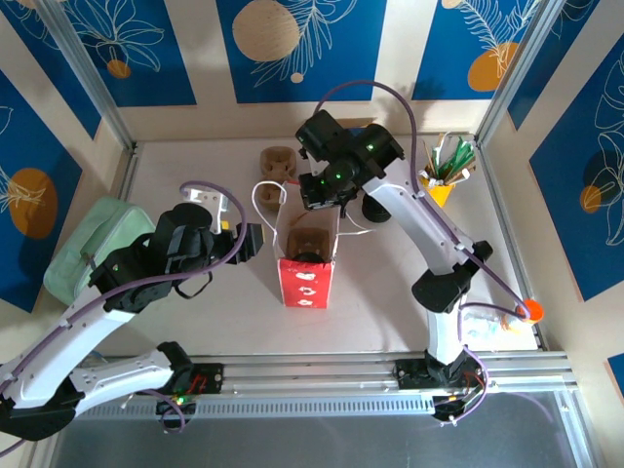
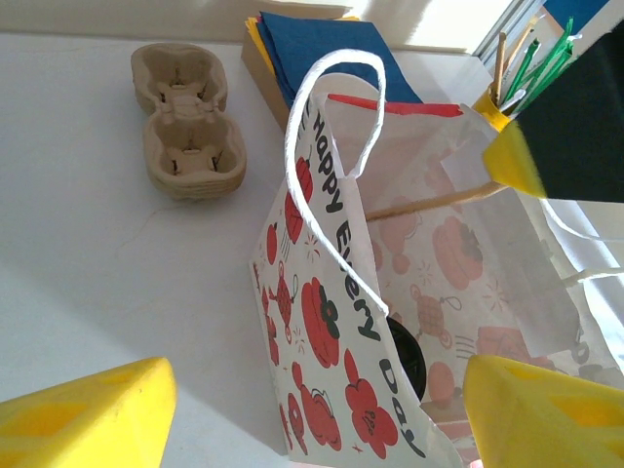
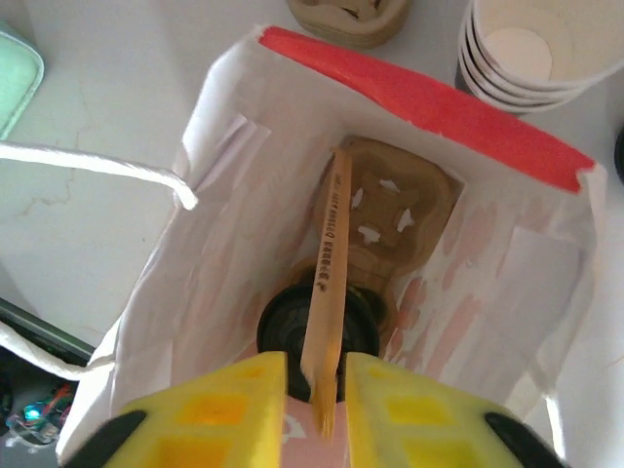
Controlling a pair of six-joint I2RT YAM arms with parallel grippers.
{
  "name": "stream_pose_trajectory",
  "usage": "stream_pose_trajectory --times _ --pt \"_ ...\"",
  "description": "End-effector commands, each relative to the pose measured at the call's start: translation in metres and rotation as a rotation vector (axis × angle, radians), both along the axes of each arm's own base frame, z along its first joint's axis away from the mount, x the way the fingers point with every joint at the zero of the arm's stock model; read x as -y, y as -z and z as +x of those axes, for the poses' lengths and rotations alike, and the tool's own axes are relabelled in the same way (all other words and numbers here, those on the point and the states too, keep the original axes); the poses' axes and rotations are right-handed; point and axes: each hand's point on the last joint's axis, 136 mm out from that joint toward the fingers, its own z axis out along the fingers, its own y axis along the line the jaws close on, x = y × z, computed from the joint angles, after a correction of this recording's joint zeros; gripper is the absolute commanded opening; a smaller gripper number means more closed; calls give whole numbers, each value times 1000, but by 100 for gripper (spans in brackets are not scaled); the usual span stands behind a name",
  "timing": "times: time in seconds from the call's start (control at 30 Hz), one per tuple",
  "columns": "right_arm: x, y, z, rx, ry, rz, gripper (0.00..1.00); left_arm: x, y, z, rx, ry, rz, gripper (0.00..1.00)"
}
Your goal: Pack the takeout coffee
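The red-and-white paper bag (image 1: 305,283) (image 2: 331,322) (image 3: 429,107) stands open at mid-table. Deep inside it, the takeout coffee shows as a round black lid (image 3: 288,327) (image 2: 408,361) (image 1: 307,257), set in a brown cardboard carrier (image 3: 390,205). My right gripper (image 3: 317,409) (image 1: 327,190) hovers over the bag's mouth. A wooden stir stick (image 3: 330,273) (image 2: 429,202) runs between its yellow fingers down into the bag, with a thin gap on each side. My left gripper (image 2: 317,390) (image 1: 249,239) stands open at the bag's left side, its fingers wide apart and clear of the paper.
A stack of cardboard carriers (image 1: 278,161) (image 2: 190,122) lies behind the bag. Stacked white cups (image 3: 526,49) stand beside it. A yellow cup of sticks and straws (image 1: 444,180) is at the back right, blue napkins (image 2: 322,49) behind, and a green soft case at the left.
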Motion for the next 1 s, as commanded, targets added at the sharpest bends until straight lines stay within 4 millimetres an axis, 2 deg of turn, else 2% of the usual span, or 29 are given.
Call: stream_pose_trajectory --times 0.0,0.13,0.3,0.47,0.57,0.73,0.87,0.97 --pt "4 -13 -2 21 -5 3 35 -5 -2 2 9 -25 -4 77" --pt "13 -26 3 63 6 14 46 -5 -2 3 10 -27 1 78" --pt "34 -40 18 130 49 10 50 -3 -1 4 6 -24 4 78" --pt "59 -48 44 227 86 -28 54 -4 0 5 8 -26 15 78" --pt "73 -50 63 287 108 -44 56 -8 3 5 16 -29 42 78" --pt "103 -52 105 353 219 -8 61 -27 5 4 33 -90 88 81" --pt "118 -45 136 369 294 39 63 -44 2 2 54 -155 86 83" --pt "129 -32 160 352 350 38 64 -50 3 -1 70 -171 76 84"
